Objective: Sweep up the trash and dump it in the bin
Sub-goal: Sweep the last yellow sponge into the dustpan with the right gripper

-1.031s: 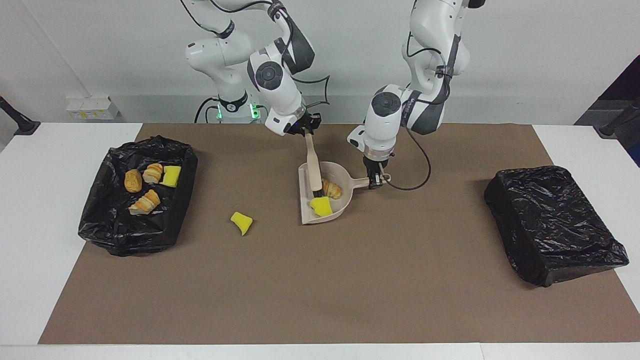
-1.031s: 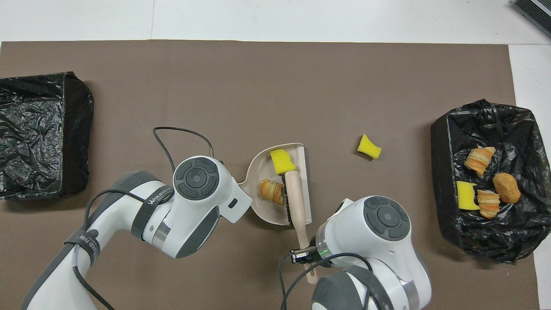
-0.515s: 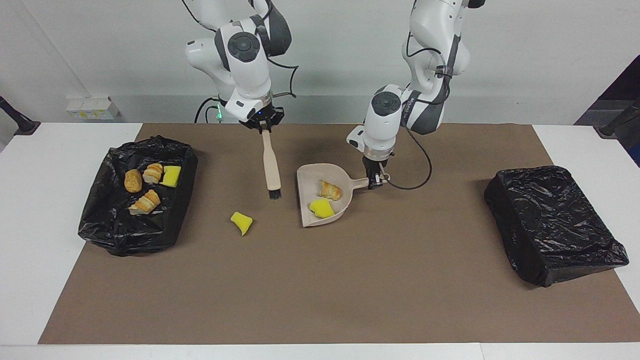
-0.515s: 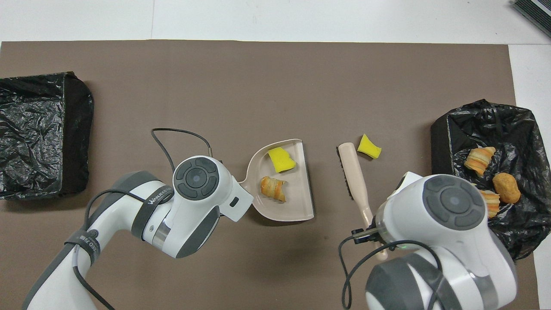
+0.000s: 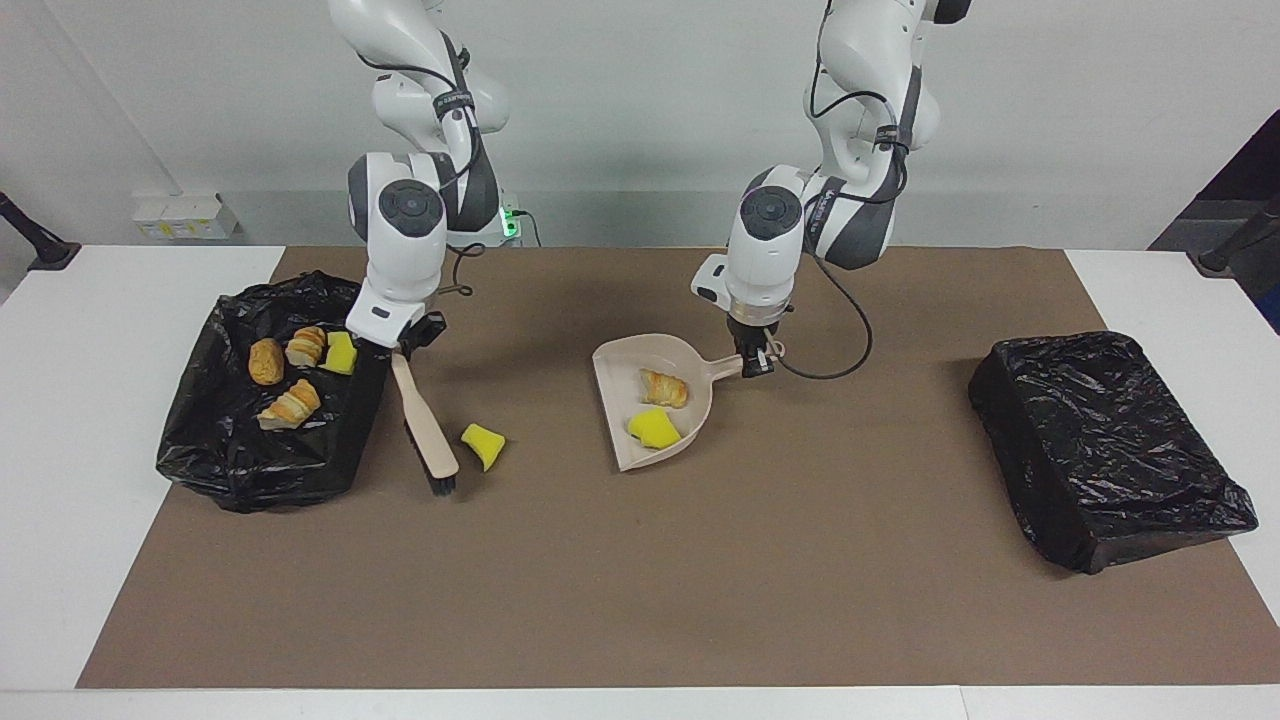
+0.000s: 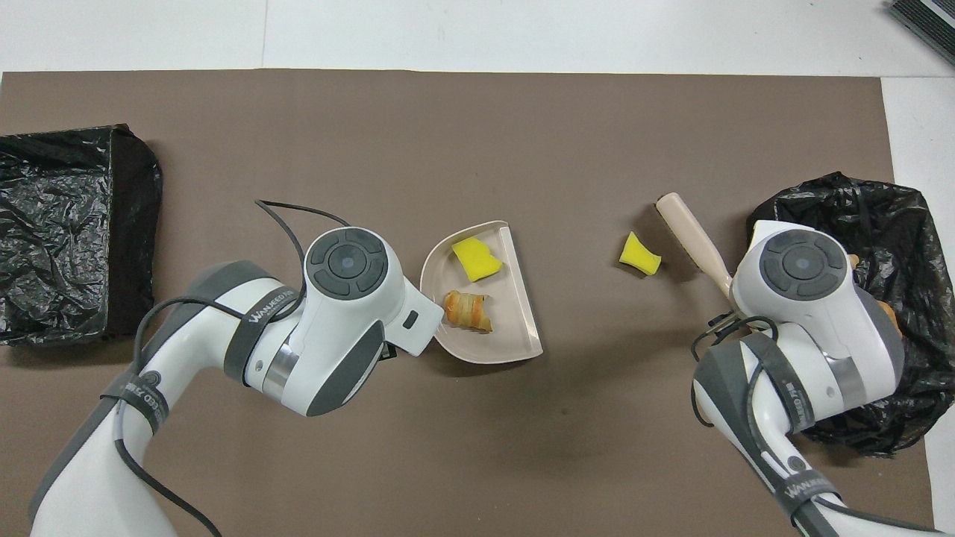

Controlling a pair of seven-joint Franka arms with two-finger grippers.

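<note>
R gripper (image 5: 402, 347) clamped tight on the handle end of the beige brush (image 5: 428, 428), up beside the edge of the open black-bagged bin (image 5: 210, 440) at the right arm's end of the table. Brush slants down from the grip, bristle end low at the brown mat (image 5: 640, 580) – can't tell if bristles touch it. In the overhead view the gripper itself is hidden under the arm's wrist; only the brush (image 6: 690, 237) sticks out.

L gripper (image 5: 755, 365) closed on the tip of the dustpan (image 5: 615, 362) handle, mid-table. Dustpan looks lifted slightly off the mat at the handle end – not sure.

Trash:
- loose yellow sponge piece (image 5: 484, 444) on the mat, just beside the brush head, not touching as far as I can see; between bin and dustpan.
- in the dustpan: one croissant chunk (image 5: 662, 388) and one yellow sponge bit (image 5: 653, 428), sponge farther from the robots.
- in the open bin: round bread chunk (image 5: 266, 361), two croissant-like pieces (image 5: 306, 346) (image 5: 291, 405), yellow sponge (image 5: 342, 353) partly covered by the R arm.

Second black-bagged bin (image 5: 1105, 450) sits at the left arm's end of the table, well apart from everything.
</note>
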